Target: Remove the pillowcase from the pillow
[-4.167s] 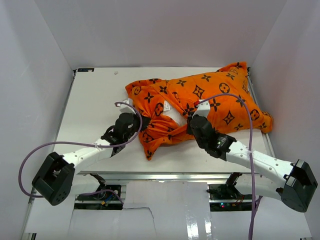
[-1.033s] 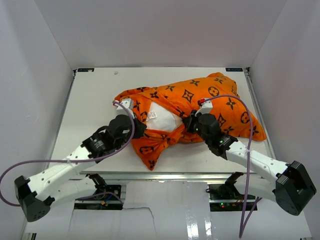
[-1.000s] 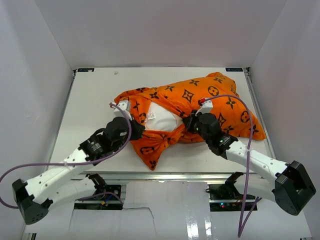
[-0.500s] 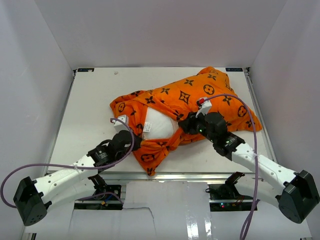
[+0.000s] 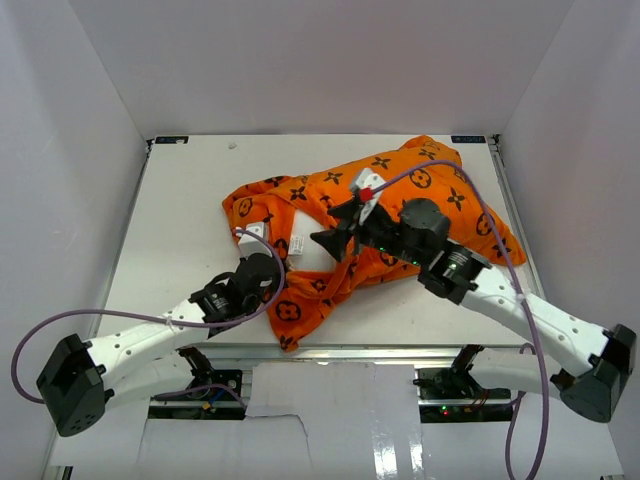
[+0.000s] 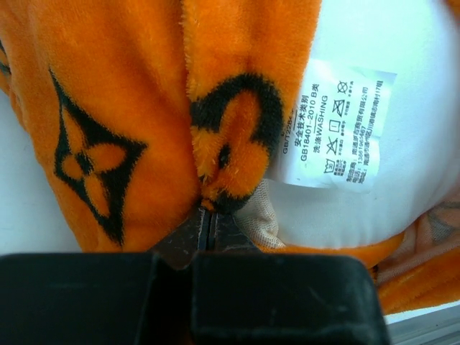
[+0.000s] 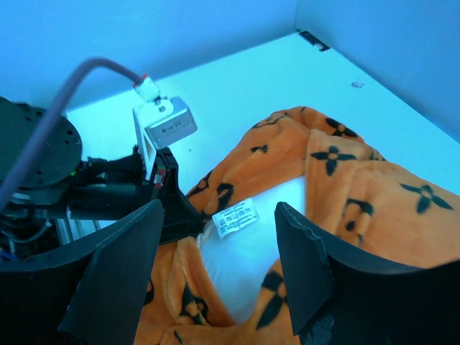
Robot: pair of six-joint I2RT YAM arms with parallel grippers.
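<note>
The left arm [image 5: 150,335] lies low along the near rim of the surface [image 5: 190,200], stretched from its base at the near left corner. Its wrist meets the near left hem of the pillowcase [image 5: 420,190]. The left arm's fingers [image 6: 208,230] are pressed together on that hem, pinching a fold of orange plush and its pale lining. A white care label [image 6: 334,136] hangs just beside the pinch, lying against the pillow [image 6: 402,43].

The right arm [image 5: 520,310] reaches from the near right corner diagonally leftward, its wrist raised above the bundle. The right arm's fingers [image 5: 335,226] are spread wide and hold nothing. They point left over the mouth of the cover, where the pillow [image 5: 310,252] shows white between the two grasping ends.

The pillowcase's lowest tip hangs close to the near edge of the surface. Most of the pillow is inside the cover, which runs diagonally toward the far right corner and ends near the right wall [image 5: 590,150]. The left part of the surface and a strip along the far wall are bare. White walls close in on the left, far and right sides.
</note>
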